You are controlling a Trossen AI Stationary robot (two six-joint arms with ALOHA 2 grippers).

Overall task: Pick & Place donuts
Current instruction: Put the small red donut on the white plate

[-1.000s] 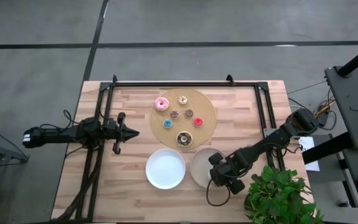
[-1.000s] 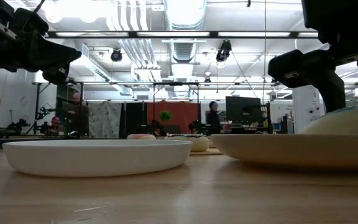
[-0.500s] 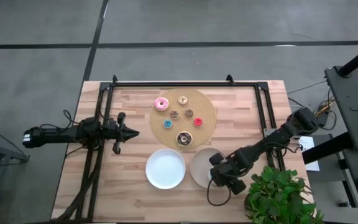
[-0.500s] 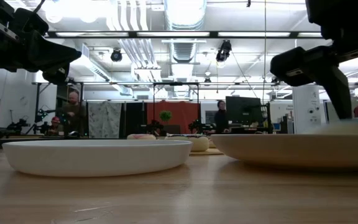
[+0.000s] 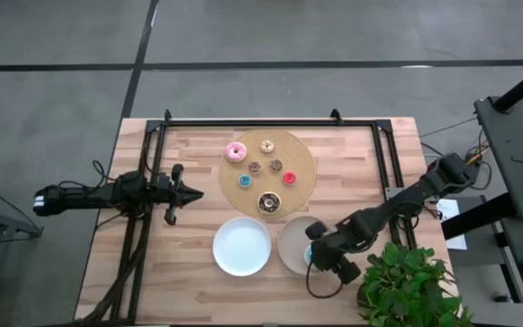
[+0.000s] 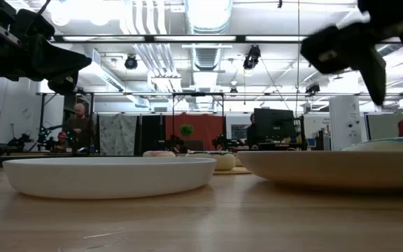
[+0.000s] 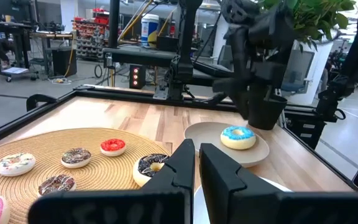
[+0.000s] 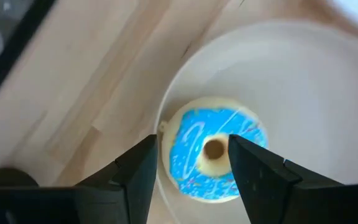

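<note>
Right pincer (image 8: 188,171): spread, empty; we see light blue donut (image 8: 211,157) below it on plate (image 8: 303,93). Left pincer (image 7: 194,168): pressed together, empty.

The left gripper (image 7: 194,163) points across the wooden table (image 7: 166,121), its fingers pressed together; ahead, a blue-iced donut (image 7: 238,137) lies on a pale plate (image 7: 199,132). The right gripper (image 7: 257,102) hangs just above that plate; seven donuts sit on the woven round board (image 7: 55,138), among them a red one (image 7: 112,146) and a chocolate one (image 7: 149,168).

No legible text, label, brand, number or sign is found in any view; markings on the distant room equipment are too small to be read.
</note>
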